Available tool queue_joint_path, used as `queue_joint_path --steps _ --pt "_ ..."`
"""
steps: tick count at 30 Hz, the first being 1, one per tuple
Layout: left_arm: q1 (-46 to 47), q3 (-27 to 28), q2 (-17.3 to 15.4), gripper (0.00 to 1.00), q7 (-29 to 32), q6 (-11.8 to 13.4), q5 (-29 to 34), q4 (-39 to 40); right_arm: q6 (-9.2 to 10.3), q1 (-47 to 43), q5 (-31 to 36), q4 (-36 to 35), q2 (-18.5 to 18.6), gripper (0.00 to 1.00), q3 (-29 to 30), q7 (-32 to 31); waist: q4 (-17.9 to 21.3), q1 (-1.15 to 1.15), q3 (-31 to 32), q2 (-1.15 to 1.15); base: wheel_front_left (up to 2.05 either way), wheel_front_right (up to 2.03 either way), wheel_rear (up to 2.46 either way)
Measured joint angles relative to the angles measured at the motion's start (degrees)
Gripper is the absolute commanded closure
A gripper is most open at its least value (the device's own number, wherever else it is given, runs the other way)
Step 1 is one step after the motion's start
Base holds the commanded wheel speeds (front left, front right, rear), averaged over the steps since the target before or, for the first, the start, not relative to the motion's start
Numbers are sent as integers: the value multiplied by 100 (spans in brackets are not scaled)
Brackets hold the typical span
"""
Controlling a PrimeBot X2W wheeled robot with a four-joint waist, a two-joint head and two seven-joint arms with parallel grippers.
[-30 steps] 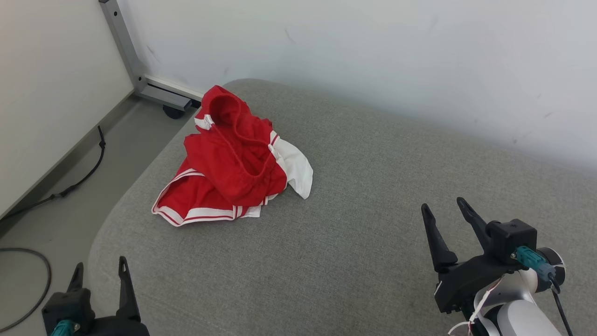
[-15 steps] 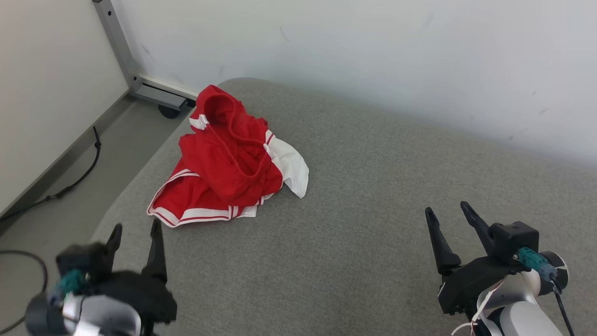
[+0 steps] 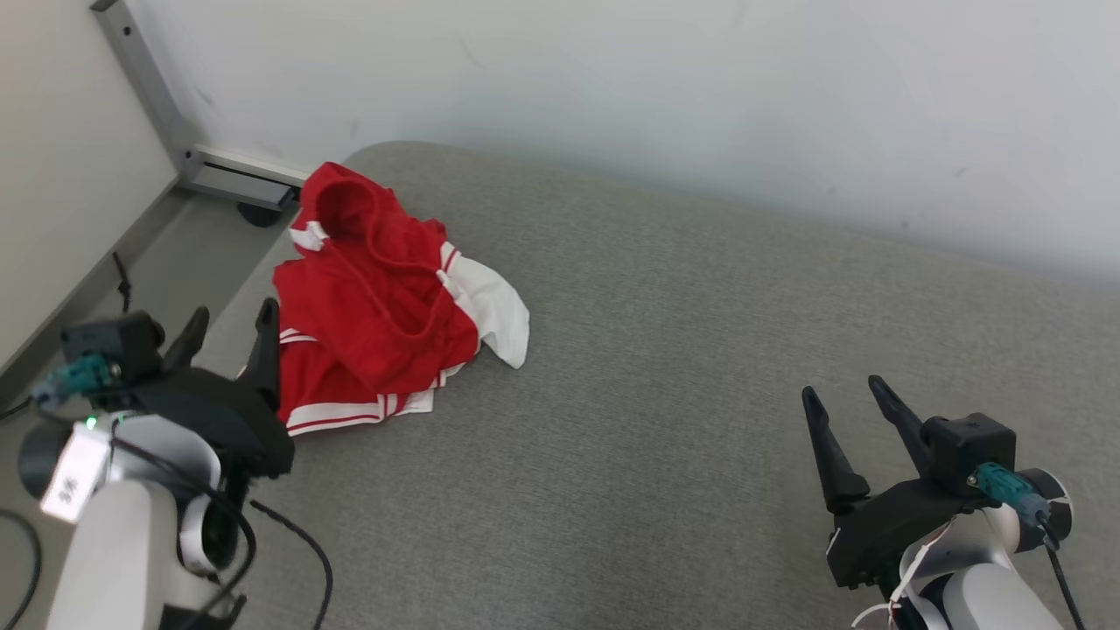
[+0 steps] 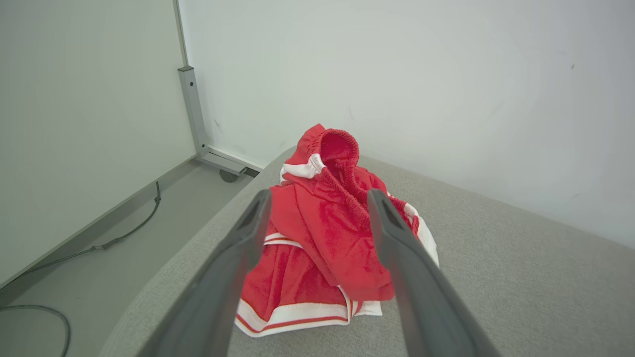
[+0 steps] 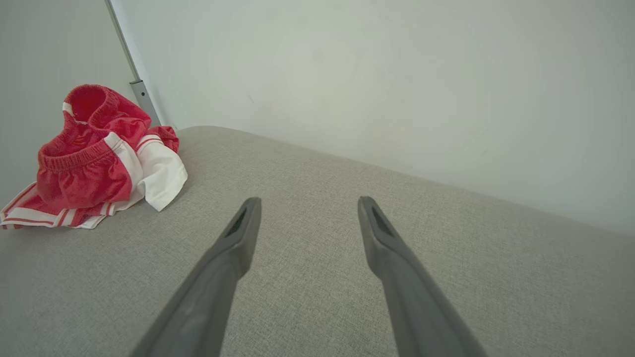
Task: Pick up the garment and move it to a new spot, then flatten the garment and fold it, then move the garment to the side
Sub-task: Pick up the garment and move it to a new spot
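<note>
Left fingers [image 3: 265, 346] gape beside garment [image 3: 376, 297], post [image 3: 140, 79] beyond.

Your left gripper [image 4: 318, 198] has its fingers spread wide, framing the crumpled red-and-white garment [image 4: 317, 248] heaped near the left edge of the grey cushion [image 4: 496, 277]. Farther left, a metal post [image 4: 191, 109] stands against the wall and a dark cable [image 4: 124, 233] trails along the floor.

It looks like a bare test room or lab rather than a home. There are plain white walls [image 3: 612, 79], a grey metal frame post [image 4: 191, 109] standing on a caster [image 4: 229, 175], loose cables [image 4: 124, 233] trailing over the grey floor [image 4: 99, 282], and a grey fabric cushion [image 3: 700, 350] set by the wall.
</note>
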State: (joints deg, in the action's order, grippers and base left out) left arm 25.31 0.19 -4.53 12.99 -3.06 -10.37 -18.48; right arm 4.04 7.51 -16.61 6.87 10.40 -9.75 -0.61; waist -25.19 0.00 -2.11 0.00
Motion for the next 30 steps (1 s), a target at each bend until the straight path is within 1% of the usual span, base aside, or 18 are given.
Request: queue_joint_path --steps 4,5,6,7,10,11,13,16,19,22,26,30 --pt "374 21 -70 0 112 -55 -103 -331 -1 11 0 -31 66 0 46 -42 140 0 -60 0 0 0 0" --pt "633 32 -101 0 182 -66 -123 -576 -1 18 0 -78 93 0 55 -46 220 0 -111 0 0 0 0" --pt "633 32 -101 0 182 -66 -123 -576 -1 18 0 -78 93 0 55 -46 220 0 -111 0 0 0 0" --pt "767 51 -105 0 219 -107 -137 -701 -2 25 0 -99 104 0 54 -48 253 0 -140 0 0 0 0" --pt "1152 90 -100 0 316 -110 -246 -1099 -9 110 0 -125 127 0 51 -94 342 0 -238 0 0 0 0" --pt "1257 100 -94 0 344 -153 -283 -1229 -10 143 0 -151 137 0 52 -97 367 0 -271 0 0 0 0" --pt "1398 127 -99 0 435 -157 -367 -1444 -53 194 0 -176 153 0 41 -120 418 0 -340 0 0 0 0" --pt "1595 174 -107 0 573 -159 -483 -1809 -52 264 7 -237 189 0 41 -153 493 0 -446 0 0 0 0" --pt "1843 164 -196 0 709 -202 -470 -2121 -59 272 9 -297 248 0 43 -201 567 1 -557 0 0 0 0" --pt "2103 214 -321 0 891 -202 -476 -2396 -79 326 18 -342 286 0 43 -247 643 0 -672 0 0 0 0" --pt "2328 227 -359 0 1247 -202 -478 -2796 -102 468 32 -412 378 0 64 -301 738 1 -832 0 0 0 0" --pt "2468 193 -394 0 1573 -170 -464 -3130 -102 513 34 -494 394 0 74 -349 828 1 -996 0 0 0 0"
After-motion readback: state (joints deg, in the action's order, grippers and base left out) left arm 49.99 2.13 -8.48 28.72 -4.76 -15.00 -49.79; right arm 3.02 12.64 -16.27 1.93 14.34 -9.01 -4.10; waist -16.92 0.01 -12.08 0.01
